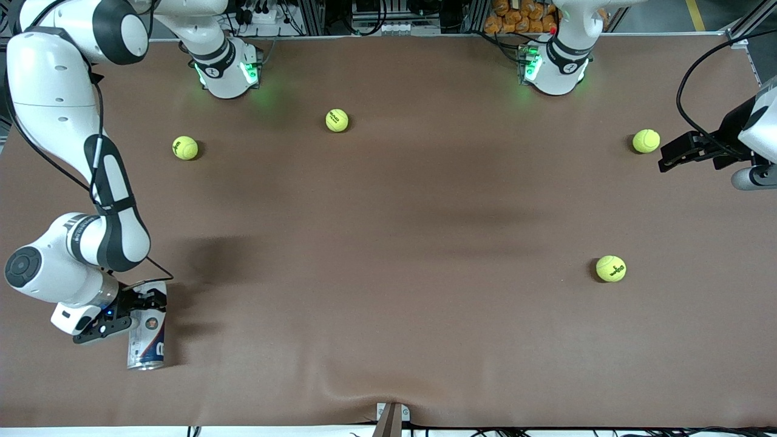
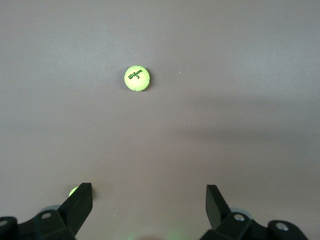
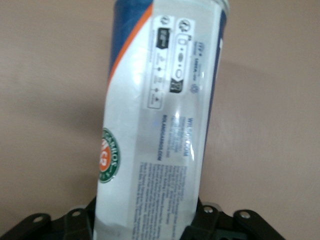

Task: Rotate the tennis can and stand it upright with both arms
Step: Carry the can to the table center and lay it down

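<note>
The tennis can (image 1: 147, 341) lies lengthwise near the table's front edge at the right arm's end, its silver rim toward the front camera. My right gripper (image 1: 138, 308) is closing on the can's other end. In the right wrist view the can (image 3: 160, 125) fills the space between the jaws, showing its white, navy and orange label. My left gripper (image 1: 668, 160) is open and empty above the table at the left arm's end, beside a tennis ball (image 1: 646, 141). Its fingertips (image 2: 80, 200) stand wide apart in the left wrist view, and this arm waits.
Three more yellow tennis balls lie loose: one (image 1: 185, 147) and another (image 1: 337, 120) near the right arm's base, and one (image 1: 610, 268) toward the left arm's end, nearer the front camera. The left wrist view shows a ball (image 2: 137, 78) on the brown table.
</note>
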Motion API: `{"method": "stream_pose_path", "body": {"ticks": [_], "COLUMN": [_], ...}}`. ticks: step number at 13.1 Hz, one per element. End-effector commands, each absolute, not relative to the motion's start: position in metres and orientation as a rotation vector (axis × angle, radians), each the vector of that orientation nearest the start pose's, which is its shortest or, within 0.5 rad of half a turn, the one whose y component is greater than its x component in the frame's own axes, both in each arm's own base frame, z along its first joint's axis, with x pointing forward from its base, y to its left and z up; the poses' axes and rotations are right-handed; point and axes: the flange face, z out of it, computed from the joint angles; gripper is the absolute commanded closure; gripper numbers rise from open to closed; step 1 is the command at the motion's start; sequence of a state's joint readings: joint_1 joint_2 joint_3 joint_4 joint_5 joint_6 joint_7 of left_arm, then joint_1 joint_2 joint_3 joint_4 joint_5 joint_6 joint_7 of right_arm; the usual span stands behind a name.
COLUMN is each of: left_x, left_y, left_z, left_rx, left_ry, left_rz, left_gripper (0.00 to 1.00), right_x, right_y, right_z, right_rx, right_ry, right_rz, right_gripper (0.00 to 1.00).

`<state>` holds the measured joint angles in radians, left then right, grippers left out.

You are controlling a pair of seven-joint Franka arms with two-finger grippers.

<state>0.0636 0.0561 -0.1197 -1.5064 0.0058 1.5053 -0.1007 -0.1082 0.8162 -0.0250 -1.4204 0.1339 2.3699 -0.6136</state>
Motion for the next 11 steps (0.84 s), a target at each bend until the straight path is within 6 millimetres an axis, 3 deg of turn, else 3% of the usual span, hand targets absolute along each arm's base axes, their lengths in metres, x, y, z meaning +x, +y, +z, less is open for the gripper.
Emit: {"method": "stream_pose_path", "body": {"ticks": [1,4,5,11], "left_x": [0.565,0.565,0.565,0.565], "left_y": [-0.028,-0.027,-0.027,-0.025], "left_z": [0.620,0.620,0.620,0.617], "left_rx": [-3.136,-3.136,-3.136,-3.136], "left_ry": [-0.046,-0.051,-0.051,-0.056], "left_rz": [0.074,0.074,0.074,0.083], "left_gripper": [0.00,0.00,0.00,0.00], "right_x": [0.745,0.747,0.746,0.712], "right_y": [-0.048,0.033,0.059,0.230], "right_z": [0.253,0.290,0.295,0.296], "right_rx": [-2.972,-2.845,-2.794,-2.464], "right_ry": [-0.944,-1.302,-1.411,-1.901], "right_rz": [-0.290,-0.360,-0.372,-0.377], "right_gripper": [0.54,0.50,0.42,0.40]}}
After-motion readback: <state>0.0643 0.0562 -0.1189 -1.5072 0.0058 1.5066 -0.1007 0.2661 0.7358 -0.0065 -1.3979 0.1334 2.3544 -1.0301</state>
